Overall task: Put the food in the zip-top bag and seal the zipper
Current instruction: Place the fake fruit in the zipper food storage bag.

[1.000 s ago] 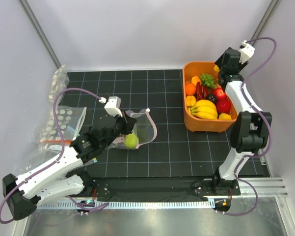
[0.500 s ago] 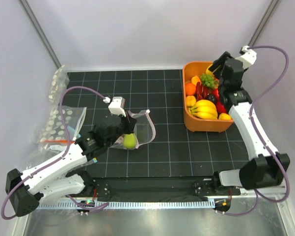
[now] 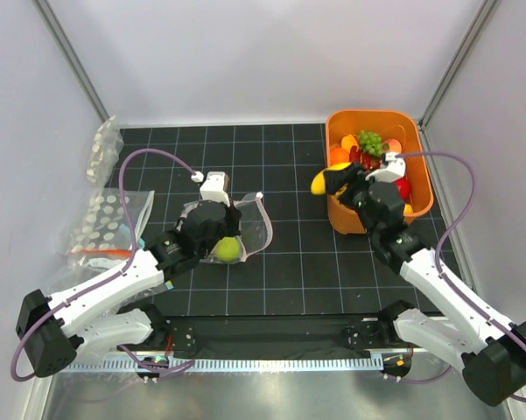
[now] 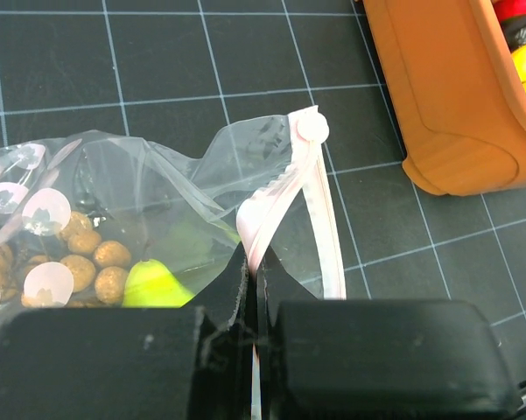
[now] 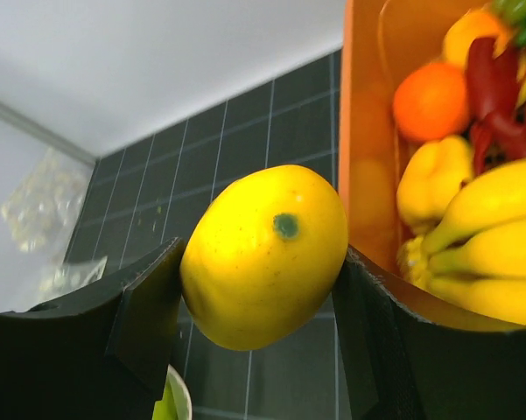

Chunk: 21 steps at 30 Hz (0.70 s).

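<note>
The zip-top bag (image 3: 254, 229) lies on the black mat, left of centre, its mouth pulled open. My left gripper (image 4: 252, 259) is shut on the zipper (image 4: 319, 203), pinching the pink rim strip. Inside the bag (image 4: 149, 171) lie a yellow-green pear (image 4: 153, 285) and a brown nut cluster (image 4: 89, 259). My right gripper (image 5: 259, 302) is shut on a round yellow fruit (image 5: 263, 254), held in the air just left of the tub; the top view shows that fruit (image 3: 321, 182) too. More food, bananas (image 5: 494, 229) and an orange (image 5: 431, 101), stays in the tub.
The orange tub (image 3: 368, 114) stands at the back right with its near left wall (image 4: 438, 96) close to the bag. Spare clear dotted bags (image 3: 112, 223) lie along the left wall. Metal rails run along the near edge.
My right arm has swung down and left from above the tub, bringing the yellow fruit out past its left wall. The left gripper keeps its hold on the rim, shifted slightly right.
</note>
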Each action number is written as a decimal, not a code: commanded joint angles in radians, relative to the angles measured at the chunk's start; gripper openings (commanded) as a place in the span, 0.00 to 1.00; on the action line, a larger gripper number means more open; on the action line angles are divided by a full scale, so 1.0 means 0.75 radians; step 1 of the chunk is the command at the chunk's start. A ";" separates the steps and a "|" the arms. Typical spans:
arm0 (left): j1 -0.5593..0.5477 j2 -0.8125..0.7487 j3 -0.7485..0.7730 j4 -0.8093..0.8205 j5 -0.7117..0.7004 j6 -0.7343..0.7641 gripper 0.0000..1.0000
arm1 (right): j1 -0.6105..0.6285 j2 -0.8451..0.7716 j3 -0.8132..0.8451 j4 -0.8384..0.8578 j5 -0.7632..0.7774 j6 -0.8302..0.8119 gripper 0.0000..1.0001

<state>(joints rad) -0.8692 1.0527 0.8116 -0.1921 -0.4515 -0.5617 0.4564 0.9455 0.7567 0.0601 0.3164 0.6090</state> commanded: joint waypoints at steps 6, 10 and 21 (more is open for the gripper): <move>-0.001 -0.019 0.049 0.072 0.001 0.021 0.00 | 0.230 -0.158 -0.162 0.217 -0.138 -0.063 0.36; -0.001 -0.054 0.035 0.092 0.047 0.021 0.00 | 0.287 -0.195 -0.199 0.257 -0.195 -0.111 0.36; -0.001 -0.209 -0.074 0.272 0.254 0.015 0.00 | 0.408 -0.074 -0.219 0.501 -0.404 -0.159 0.36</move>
<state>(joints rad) -0.8692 0.9249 0.7773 -0.0963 -0.3092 -0.5575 0.7280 0.8848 0.5911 0.3141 0.0528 0.5266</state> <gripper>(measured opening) 0.015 0.688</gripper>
